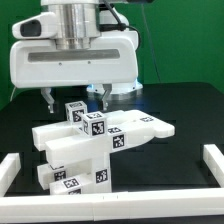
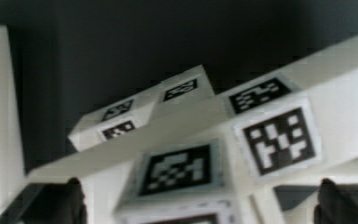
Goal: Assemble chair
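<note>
My gripper [image 1: 74, 97] hangs wide open, holding nothing, just above the chair [image 1: 95, 150], which sits mid-table on dark cloth. The small tagged cube [image 1: 95, 124] is at its 6 o'clock. It's already between my fingers, so I'd close without dropping.

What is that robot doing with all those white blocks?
It is building a chair. The robot's gripper hangs just above a pile of white chair parts with black-and-white tags, lying joined and stacked on the black table. Its jaws are open and hold nothing right now, so no part is being lifted. The chair is not finished.
</note>
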